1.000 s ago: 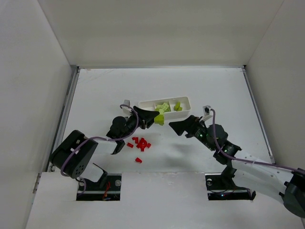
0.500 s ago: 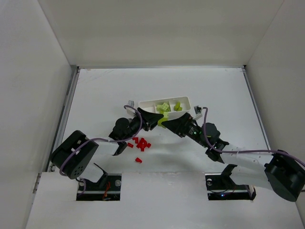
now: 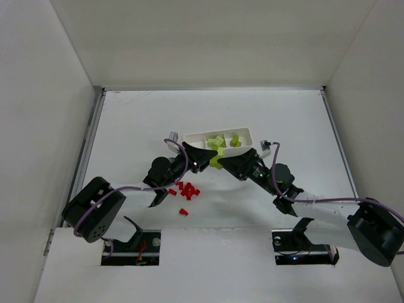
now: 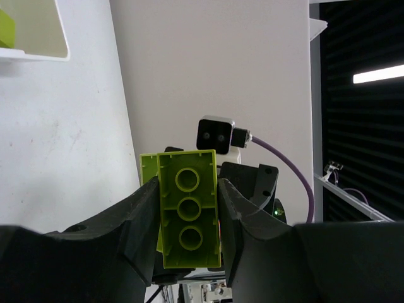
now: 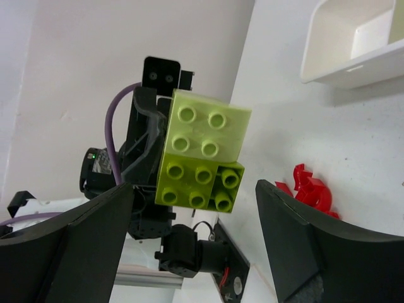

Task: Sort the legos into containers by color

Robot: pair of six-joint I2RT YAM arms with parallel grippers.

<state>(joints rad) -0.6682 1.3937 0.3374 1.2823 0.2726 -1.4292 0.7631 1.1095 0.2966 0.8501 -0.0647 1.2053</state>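
My left gripper (image 3: 205, 159) (image 4: 188, 189) is shut on a yellow-green lego block (image 3: 216, 161) (image 4: 188, 218) made of stacked bricks, held above the table in front of the white tray (image 3: 196, 136). My right gripper (image 3: 227, 163) (image 5: 194, 189) faces it, open. Its fingers (image 5: 76, 243) stand on either side of the block (image 5: 199, 164) without touching it. Several yellow-green legos (image 3: 218, 142) lie in the tray's middle and right compartments. Several red legos (image 3: 187, 189) (image 5: 310, 188) lie loose on the table below the left gripper.
One red lego (image 3: 183, 212) lies apart, nearer the arm bases. White walls enclose the table on the left, back and right. The tray's corner (image 4: 35, 38) (image 5: 344, 53) shows in both wrist views.
The right arm has swung left to the block held by the left gripper, and its jaws now straddle it, slightly narrower. The left gripper has kept its grip and barely moved.
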